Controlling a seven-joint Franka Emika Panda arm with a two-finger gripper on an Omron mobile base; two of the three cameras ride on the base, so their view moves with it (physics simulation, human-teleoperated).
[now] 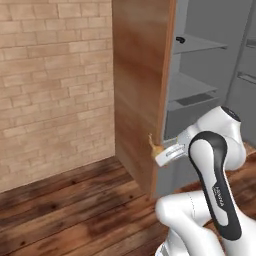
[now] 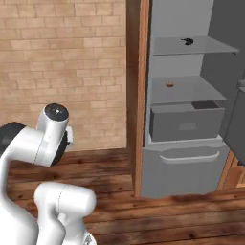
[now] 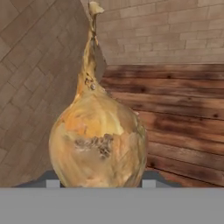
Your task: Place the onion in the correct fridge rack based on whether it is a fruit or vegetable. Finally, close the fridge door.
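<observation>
While seen from the hand, onion (image 3: 97, 140) gripped between the fingers (image 3: 97, 183), bulb low and close, thin stem tip pointing away toward the brick wall (image 3: 175, 30). From the left base view, same onion (image 1: 155, 147) held in the air at the outer edge of the wooden side panel (image 1: 137, 85) of the fridge, just beside it, above the wooden floor (image 1: 65, 210). Inside, lower fridge rack (image 2: 184, 91) carrying a small brown round item (image 2: 169, 84), upper shelf (image 2: 191, 46) with a dark curved item (image 2: 185, 41), grey drawer box (image 2: 186, 123) beneath.
</observation>
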